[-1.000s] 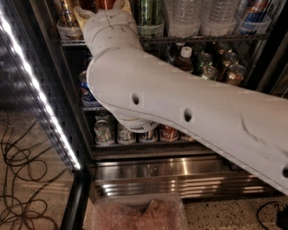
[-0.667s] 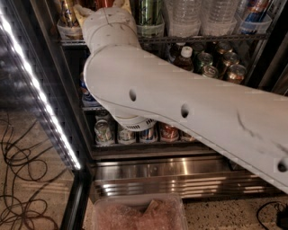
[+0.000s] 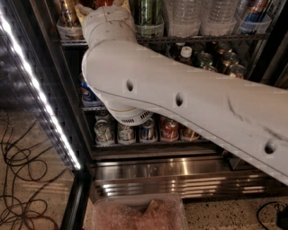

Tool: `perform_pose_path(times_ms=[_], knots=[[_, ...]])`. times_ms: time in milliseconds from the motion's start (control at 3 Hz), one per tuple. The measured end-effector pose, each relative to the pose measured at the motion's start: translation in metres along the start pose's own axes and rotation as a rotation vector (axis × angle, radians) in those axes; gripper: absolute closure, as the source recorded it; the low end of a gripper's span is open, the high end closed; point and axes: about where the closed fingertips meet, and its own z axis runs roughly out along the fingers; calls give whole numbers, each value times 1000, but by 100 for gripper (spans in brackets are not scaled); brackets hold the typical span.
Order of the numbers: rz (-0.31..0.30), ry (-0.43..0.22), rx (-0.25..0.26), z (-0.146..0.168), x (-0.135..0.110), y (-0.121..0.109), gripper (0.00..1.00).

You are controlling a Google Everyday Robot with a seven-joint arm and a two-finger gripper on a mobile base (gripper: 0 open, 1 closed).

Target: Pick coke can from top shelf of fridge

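Note:
My white arm (image 3: 180, 99) reaches up across the open fridge (image 3: 180, 175) to the top shelf (image 3: 202, 38), a grey wire rack with clear can holders. My gripper (image 3: 103, 4) is at the top edge of the view, mostly cut off, between a gold can (image 3: 67, 11) and a green can (image 3: 148, 11). A sliver of red (image 3: 104, 2) shows right at the gripper; it may be the coke can, but I cannot tell for sure. The wrist hides the rest of that spot.
Water bottles (image 3: 184, 18) and a blue can (image 3: 254, 11) stand on the top shelf to the right. Bottles and cans (image 3: 204, 58) fill the middle rack and several cans (image 3: 147, 130) the bottom rack. The light strip (image 3: 40, 90) and cables (image 3: 18, 170) are at left. A clear bin (image 3: 139, 213) sits below.
The arm has moved a little. Nothing else has moved.

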Motion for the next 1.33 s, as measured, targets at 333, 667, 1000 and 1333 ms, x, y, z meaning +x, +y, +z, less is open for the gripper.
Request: perform_pose_path(times_ms=[333,667,1000,1333], knots=[[-12,17,6,6,4,-4,34],[-30,28,19,11,7,-9,35],[-39,33,30,16,9,-13,35],[-48,32,22,27,11,-11,35]])
